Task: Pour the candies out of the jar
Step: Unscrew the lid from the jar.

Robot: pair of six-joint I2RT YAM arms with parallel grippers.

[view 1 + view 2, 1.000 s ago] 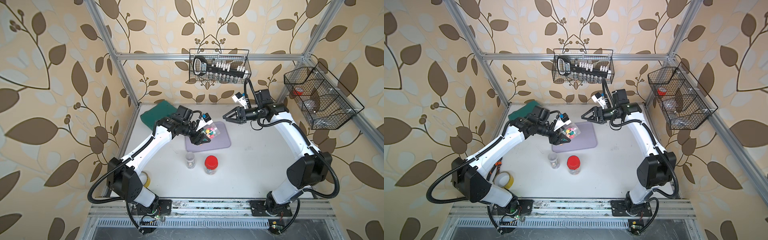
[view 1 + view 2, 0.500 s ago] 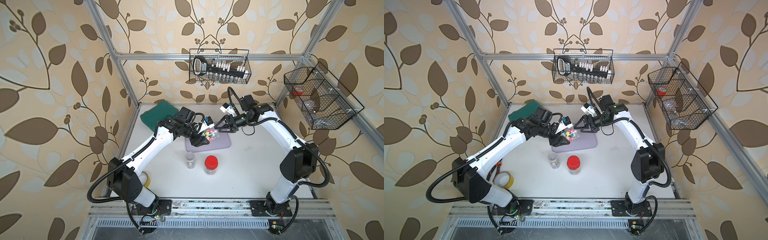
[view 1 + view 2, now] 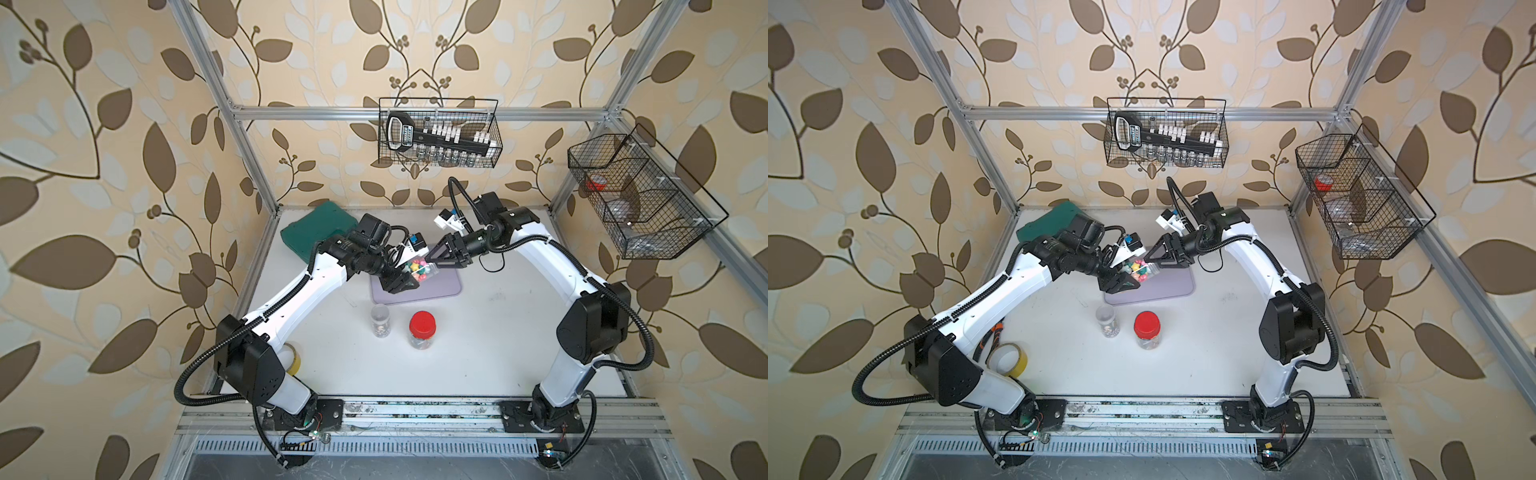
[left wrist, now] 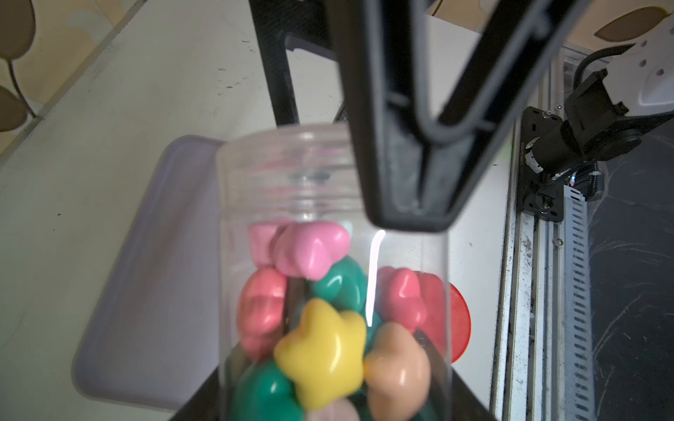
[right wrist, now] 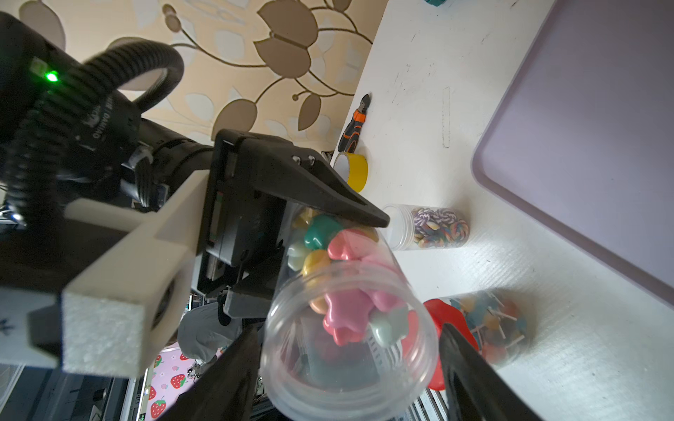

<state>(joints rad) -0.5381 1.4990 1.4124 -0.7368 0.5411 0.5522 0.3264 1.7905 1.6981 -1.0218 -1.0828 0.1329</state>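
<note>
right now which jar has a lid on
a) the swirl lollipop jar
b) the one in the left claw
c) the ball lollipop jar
c: the ball lollipop jar carries a red lid; the swirl jar and the held jar show open mouths.

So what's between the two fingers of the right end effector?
The open mouth of the clear jar of candies, shown in the right wrist view. Whether the fingers touch it is unclear.

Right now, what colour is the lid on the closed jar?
The lid is red, clearest in a top view.
</note>
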